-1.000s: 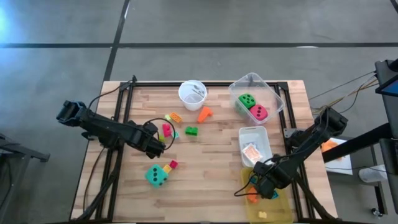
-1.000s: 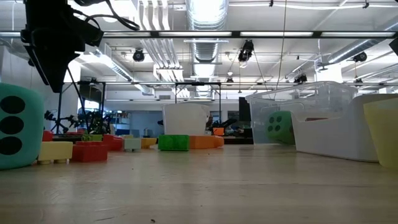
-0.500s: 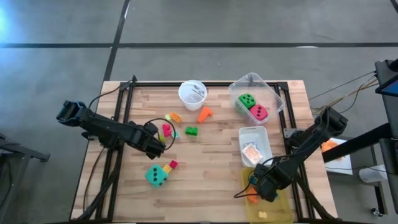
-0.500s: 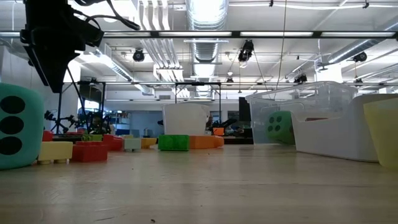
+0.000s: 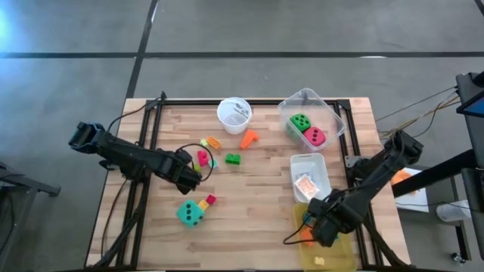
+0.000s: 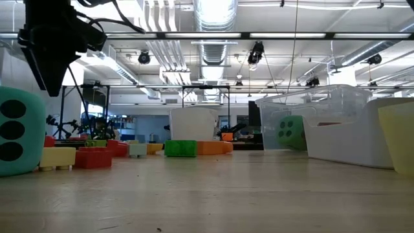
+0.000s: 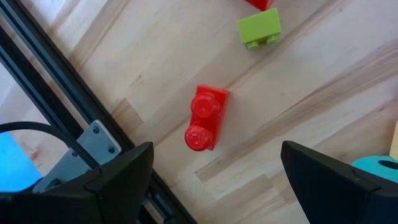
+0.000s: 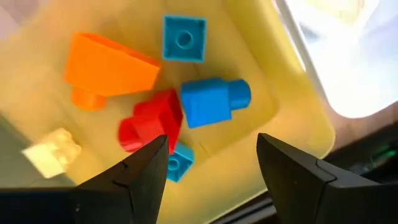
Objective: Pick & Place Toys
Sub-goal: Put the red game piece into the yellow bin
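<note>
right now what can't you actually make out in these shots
- Yellow rectangular plastic bin: in the high view, the right gripper and its arm cover most of its blocks.
- White round cup: contents too small to identify from above; in the low view its wall hides them.
- Small card pack in the white bin: print too small.
- Teal foam die: cut off by the low view's edge.

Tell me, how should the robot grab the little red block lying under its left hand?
Probably from straight above, pinching the red block across its two long flat sides. It lies alone on the bare wooden table, studs facing sideways, and the open left gripper already hangs well above it with room either side.
</note>
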Controlling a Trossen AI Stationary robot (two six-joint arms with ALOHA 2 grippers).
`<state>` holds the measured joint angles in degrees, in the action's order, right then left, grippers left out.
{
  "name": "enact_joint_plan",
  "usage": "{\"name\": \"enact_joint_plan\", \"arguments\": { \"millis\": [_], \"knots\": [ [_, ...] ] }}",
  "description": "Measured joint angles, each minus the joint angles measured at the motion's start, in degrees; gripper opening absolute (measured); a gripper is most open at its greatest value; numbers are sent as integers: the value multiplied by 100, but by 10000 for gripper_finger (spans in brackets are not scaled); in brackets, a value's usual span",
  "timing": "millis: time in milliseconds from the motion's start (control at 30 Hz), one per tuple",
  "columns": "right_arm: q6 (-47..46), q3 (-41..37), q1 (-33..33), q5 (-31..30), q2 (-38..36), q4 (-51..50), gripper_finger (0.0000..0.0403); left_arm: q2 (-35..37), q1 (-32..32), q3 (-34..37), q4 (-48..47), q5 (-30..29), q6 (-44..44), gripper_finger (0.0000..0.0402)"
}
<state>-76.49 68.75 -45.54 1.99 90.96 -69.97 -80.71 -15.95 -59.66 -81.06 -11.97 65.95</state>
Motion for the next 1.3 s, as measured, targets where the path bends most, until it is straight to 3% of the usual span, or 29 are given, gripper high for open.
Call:
{"name": "enact_joint_plan", "arguments": {
  "millis": [167,567,767,933,1100,1300],
  "knots": [
    [16,128,-100,-267,0,4,238,0,187,15,5,39,-163,353],
    [-208,136,-817,-1120,0,248,238,0,1051,673,94,771,-945,353],
    [-201,136,-1061,-2289,0,808,238,0,1435,684,266,921,-1368,353],
    [612,136,-1063,-3307,0,1411,238,0,1800,684,286,1034,-1681,353],
    [1366,136,-947,-3387,0,1804,238,0,2136,684,289,1100,-2038,353],
    [1553,136,-931,-3421,2,1924,238,0,2562,684,289,1160,-1969,353]
  ]
}}
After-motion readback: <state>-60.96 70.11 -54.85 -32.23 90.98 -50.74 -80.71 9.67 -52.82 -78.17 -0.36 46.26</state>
